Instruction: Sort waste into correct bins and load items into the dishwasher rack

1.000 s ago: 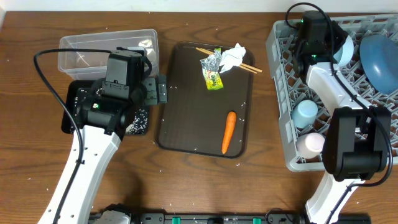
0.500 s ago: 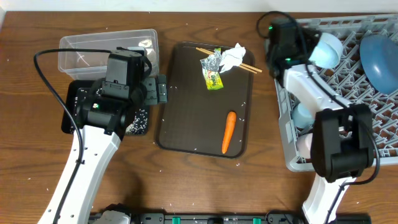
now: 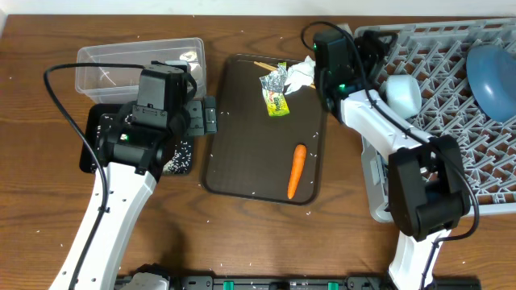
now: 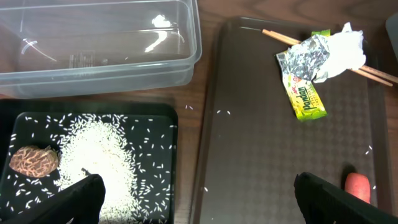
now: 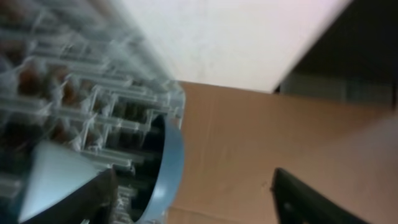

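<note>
My right gripper [image 3: 364, 50] hangs at the dishwasher rack's [image 3: 451, 137] left rim, open and empty [image 5: 193, 205]. In the rack lie the small light-blue bowl [image 3: 403, 93] and the large blue bowl [image 3: 492, 68]. My left gripper [image 3: 208, 117] is open and empty [image 4: 199, 202] above the edge between the black tray [image 3: 97, 133] and the brown serving tray [image 3: 242, 161]. Rice [image 4: 93, 155] and a brown lump [image 4: 34, 160] lie in the black tray. The carrot [image 3: 297, 171], wrapper [image 3: 276, 93], tissue [image 3: 302, 72] and chopsticks [image 3: 264, 65] rest on the serving tray.
The clear tub [image 3: 137, 56] stands behind the black tray. Loose rice grains dot the wooden table [image 3: 242, 234]. My right arm stretches across the rack's left side. The rack's pegs [image 5: 74, 81] blur past in the right wrist view.
My right gripper has opened and let go of the small light-blue bowl, which now lies in the rack. The right arm has swung left toward the serving tray. The left arm is still.
</note>
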Robot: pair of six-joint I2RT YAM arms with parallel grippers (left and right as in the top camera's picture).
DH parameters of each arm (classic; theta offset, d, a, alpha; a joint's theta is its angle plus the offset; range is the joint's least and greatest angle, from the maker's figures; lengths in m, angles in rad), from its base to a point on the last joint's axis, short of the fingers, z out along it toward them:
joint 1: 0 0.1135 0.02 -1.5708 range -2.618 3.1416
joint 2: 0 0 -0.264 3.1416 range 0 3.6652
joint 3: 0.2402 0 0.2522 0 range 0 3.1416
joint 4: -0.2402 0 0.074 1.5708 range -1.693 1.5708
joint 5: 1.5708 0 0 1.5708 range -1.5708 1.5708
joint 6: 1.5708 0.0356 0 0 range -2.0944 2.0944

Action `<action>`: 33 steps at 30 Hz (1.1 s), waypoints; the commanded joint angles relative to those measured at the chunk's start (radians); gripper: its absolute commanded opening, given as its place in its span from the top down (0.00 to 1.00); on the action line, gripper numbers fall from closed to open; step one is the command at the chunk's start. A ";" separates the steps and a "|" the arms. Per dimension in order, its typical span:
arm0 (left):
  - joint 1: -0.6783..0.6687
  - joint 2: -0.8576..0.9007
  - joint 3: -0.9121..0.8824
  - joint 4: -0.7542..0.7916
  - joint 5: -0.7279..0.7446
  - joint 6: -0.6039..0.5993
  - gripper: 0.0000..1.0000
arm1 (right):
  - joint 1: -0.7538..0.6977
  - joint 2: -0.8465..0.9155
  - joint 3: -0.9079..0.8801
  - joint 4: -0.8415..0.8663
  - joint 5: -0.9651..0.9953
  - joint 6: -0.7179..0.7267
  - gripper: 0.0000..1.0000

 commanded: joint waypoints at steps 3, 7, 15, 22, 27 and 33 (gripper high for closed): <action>0.004 0.006 0.018 -0.002 -0.005 -0.002 0.02 | 0.005 -0.014 0.018 0.278 0.029 0.001 0.07; 0.004 0.006 0.018 -0.002 -0.005 -0.002 0.02 | 0.031 -0.014 0.029 0.271 -0.020 0.032 0.03; 0.004 0.006 0.018 -0.002 -0.005 -0.002 0.02 | 0.060 -0.016 0.032 -0.194 -0.308 0.624 0.05; 0.004 0.006 0.018 -0.002 -0.005 -0.002 0.02 | 0.062 -0.016 0.160 -0.574 -1.044 1.002 0.16; 0.004 0.006 0.018 -0.002 -0.005 -0.002 0.02 | 0.062 -0.016 0.255 -0.584 -1.277 1.158 0.20; 0.004 0.006 0.018 -0.002 -0.005 -0.002 0.02 | 0.063 0.002 0.256 -0.637 -1.307 1.167 0.13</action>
